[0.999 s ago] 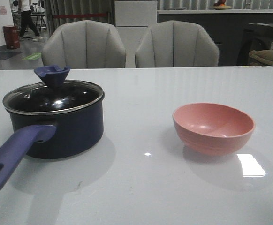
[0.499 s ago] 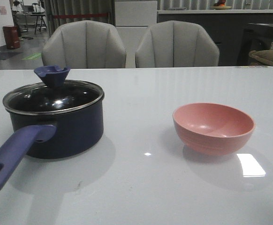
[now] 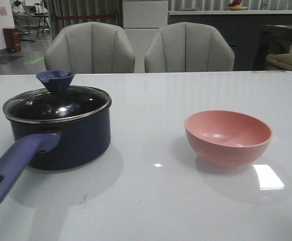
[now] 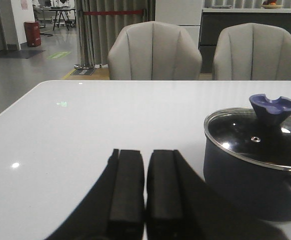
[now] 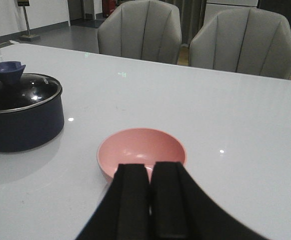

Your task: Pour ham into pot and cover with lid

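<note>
Front view: you're looking at the pot [image 3: 60, 135] sitting toward the left edge of the tabletop [image 3: 156, 201], lid [image 3: 56, 103] seated flat on its rim, blue knob [image 3: 55, 80] pointing up. Purple handle [image 3: 13, 168] is running out toward the near-left corner. The pink bowl [image 3: 228, 136] is standing upright toward the right side, well apart from the pot, and its inside is looking bare. Ham isn't showing anywhere; the dark glass of the lid is hiding whatever's in the pot. No arm is appearing in this view. Two grey chairs [image 3: 138, 47] are standing behind the far edge.

Left wrist view: the left pincer [image 4: 145, 190] is sitting well above the tabletop with its black fingers [image 4: 126, 187] pressed together, gripping nothing. The covered pot is standing just beside it, not touching.

Right wrist view: the right pincer [image 5: 150, 200] is likewise showing its fingers [image 5: 133, 200] together, nothing between them. You're seeing the pink bowl directly ahead of the fingertips, its near rim partly hidden by them; contact can't be told. The pot with its lid on is standing further off, toward the left edge.
</note>
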`<action>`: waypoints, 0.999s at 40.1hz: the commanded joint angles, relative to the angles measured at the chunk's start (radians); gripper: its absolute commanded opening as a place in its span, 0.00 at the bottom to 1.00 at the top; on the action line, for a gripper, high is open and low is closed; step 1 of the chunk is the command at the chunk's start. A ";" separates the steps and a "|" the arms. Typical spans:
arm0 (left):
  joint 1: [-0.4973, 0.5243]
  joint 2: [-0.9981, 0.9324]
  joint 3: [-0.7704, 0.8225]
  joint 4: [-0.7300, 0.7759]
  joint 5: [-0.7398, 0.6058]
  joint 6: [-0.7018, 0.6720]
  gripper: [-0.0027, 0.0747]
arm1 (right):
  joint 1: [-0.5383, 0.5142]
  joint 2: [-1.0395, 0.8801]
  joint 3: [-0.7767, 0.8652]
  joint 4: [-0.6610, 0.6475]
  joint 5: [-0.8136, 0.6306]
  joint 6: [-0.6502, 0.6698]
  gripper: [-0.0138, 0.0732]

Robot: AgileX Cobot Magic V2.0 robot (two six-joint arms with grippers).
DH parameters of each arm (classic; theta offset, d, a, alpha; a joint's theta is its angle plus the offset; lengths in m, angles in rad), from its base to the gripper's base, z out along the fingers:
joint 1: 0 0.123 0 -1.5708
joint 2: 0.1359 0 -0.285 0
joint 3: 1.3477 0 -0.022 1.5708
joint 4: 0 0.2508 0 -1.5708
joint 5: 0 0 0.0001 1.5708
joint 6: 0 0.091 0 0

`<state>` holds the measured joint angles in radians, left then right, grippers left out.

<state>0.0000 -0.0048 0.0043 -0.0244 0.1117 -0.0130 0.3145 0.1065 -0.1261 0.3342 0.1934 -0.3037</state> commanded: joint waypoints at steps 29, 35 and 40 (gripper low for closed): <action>0.001 -0.019 0.020 -0.007 -0.084 -0.003 0.18 | -0.205 -0.137 0.148 -0.334 -0.229 0.266 0.32; 0.001 -0.019 0.020 -0.007 -0.084 -0.003 0.18 | -0.205 -0.137 0.148 -0.334 -0.228 0.288 0.32; 0.001 -0.019 0.020 -0.007 -0.084 -0.003 0.18 | -0.205 -0.137 0.148 -0.334 -0.228 0.329 0.32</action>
<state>0.0000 -0.0048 0.0043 -0.0244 0.1110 -0.0130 0.1089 -0.0104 0.0271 0.0158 0.0550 0.0000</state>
